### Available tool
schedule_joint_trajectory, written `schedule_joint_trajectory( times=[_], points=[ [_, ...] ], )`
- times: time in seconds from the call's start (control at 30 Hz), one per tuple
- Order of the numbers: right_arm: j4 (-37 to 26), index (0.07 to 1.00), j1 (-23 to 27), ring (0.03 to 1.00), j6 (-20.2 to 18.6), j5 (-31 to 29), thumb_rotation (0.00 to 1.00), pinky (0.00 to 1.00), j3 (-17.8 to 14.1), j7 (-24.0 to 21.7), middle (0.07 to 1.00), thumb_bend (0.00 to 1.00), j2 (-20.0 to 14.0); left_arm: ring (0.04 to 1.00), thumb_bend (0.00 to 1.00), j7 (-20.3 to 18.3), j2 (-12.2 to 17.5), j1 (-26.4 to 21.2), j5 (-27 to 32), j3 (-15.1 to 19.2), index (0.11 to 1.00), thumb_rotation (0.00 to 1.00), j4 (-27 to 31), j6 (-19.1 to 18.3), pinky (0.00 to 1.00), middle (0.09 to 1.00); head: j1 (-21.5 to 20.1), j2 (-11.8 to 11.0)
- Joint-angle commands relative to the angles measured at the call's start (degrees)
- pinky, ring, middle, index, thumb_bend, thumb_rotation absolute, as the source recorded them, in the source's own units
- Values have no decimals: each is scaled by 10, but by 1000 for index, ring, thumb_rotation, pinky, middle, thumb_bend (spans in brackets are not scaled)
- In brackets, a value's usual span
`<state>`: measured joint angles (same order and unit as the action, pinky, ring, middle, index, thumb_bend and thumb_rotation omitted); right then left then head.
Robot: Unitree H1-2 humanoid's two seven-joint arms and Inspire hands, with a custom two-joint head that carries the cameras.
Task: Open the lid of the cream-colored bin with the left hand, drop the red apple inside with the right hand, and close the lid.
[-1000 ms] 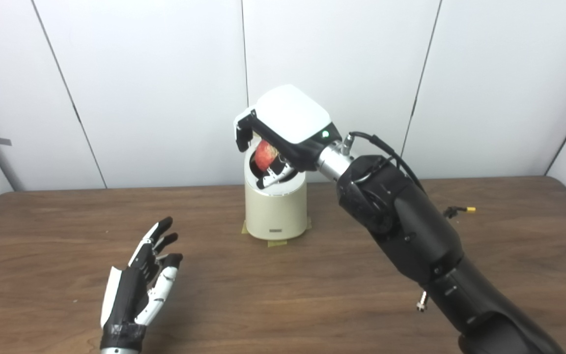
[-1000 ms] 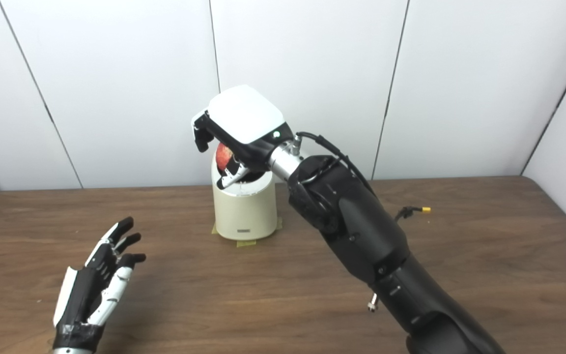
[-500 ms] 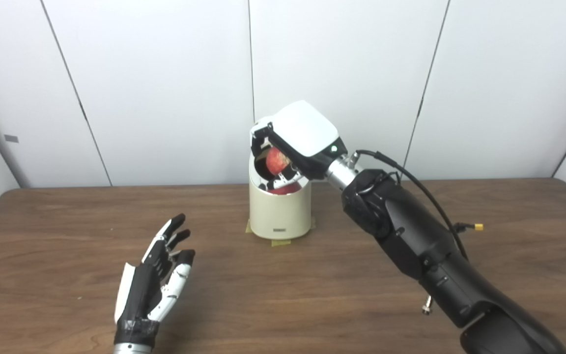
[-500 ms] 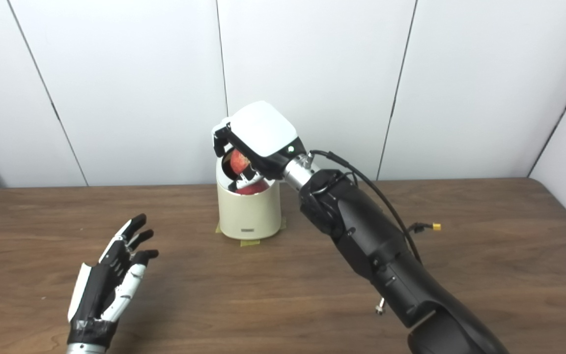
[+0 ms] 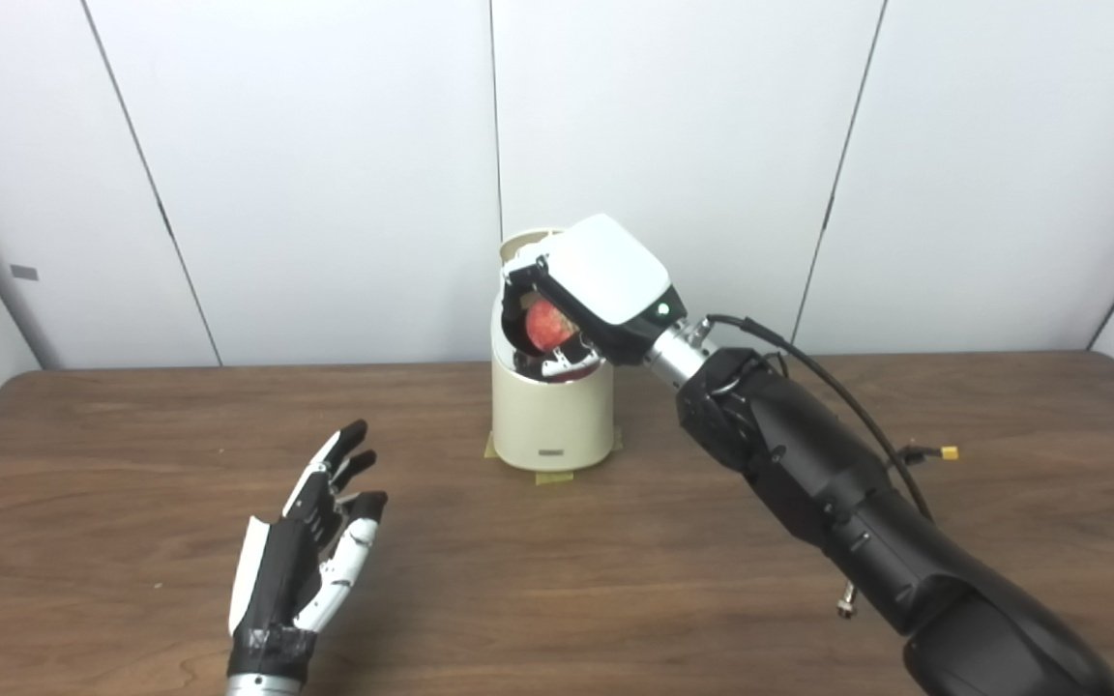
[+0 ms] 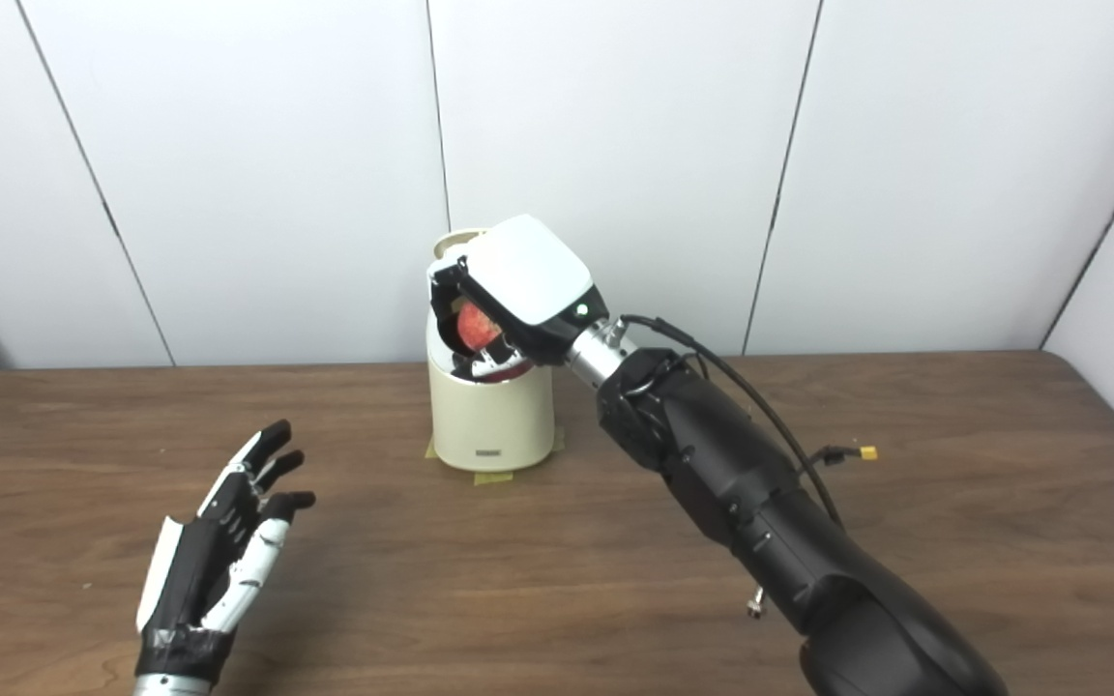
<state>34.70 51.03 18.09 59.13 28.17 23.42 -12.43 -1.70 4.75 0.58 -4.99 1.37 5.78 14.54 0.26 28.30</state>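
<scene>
The cream-colored bin [image 5: 551,418] stands on the brown table near the back wall, with its lid [image 5: 526,241] up behind the opening. My right hand [image 5: 594,290] is over the bin's mouth, shut on the red apple [image 5: 545,325], which sits just above the rim. The same hand [image 6: 521,280] and apple [image 6: 478,327] show in the right eye view. My left hand [image 5: 307,551] is open and empty, low over the table at the front left, well apart from the bin.
Yellow tape [image 5: 553,477] marks the bin's base on the table [image 5: 557,570]. A loose cable with a yellow connector [image 5: 949,452] hangs from my right arm over the table's right side. White wall panels stand close behind the bin.
My right hand has come down with the apple toward the bin's mouth. The camera has shifted a little. The left hand has stayed in place.
</scene>
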Motion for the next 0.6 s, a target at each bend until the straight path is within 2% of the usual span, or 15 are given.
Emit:
schedule_joint_trajectory(
  times=[0.0, 0.23, 0.33, 0.4, 0.43, 0.47, 0.5, 0.57],
  points=[
    [4, 423, 37, 474, 8, -3, 0, 362, -1, 29, 538, 497, -5, 882, 430, 8, -5, -12, -8, -5, 909, 638, 6, 10, 721, 937, 1, 0],
    [50, 431, 44, 489, 27, -1, 0, 367, 9, 90, 542, 496, -5, 867, 456, 9, -10, -11, -5, -5, 902, 628, 9, 8, 716, 929, 3, 2],
    [58, 448, 45, 496, 17, 0, 0, 366, 12, 100, 557, 495, -3, 873, 463, 8, -10, -11, -2, -4, 903, 626, 5, 13, 724, 929, 1, 2],
    [53, 474, 43, 546, 5, 3, 72, 430, 12, 97, 601, 509, -2, 870, 463, 7, -10, -12, -1, -3, 902, 622, 3, 16, 721, 926, -1, 0],
    [50, 543, 42, 584, 0, 3, 37, 465, 12, 94, 638, 724, -2, 868, 463, 7, -9, -12, 0, -3, 898, 621, 3, 16, 715, 925, -1, 1],
    [47, 597, 40, 621, -6, 3, 18, 491, 10, 90, 678, 842, -1, 866, 460, 7, -9, -12, 0, -3, 895, 619, 2, 17, 712, 925, -1, 0],
    [43, 665, 38, 672, -12, 1, 18, 520, 8, 83, 733, 917, -1, 866, 457, 6, -8, -12, 0, -3, 893, 617, 1, 17, 710, 926, -3, -1],
    [36, 738, 35, 734, -21, -3, 33, 557, 6, 71, 797, 952, 0, 868, 459, 6, -7, -13, 1, -3, 892, 620, -1, 18, 712, 926, -3, -1]
  ],
)
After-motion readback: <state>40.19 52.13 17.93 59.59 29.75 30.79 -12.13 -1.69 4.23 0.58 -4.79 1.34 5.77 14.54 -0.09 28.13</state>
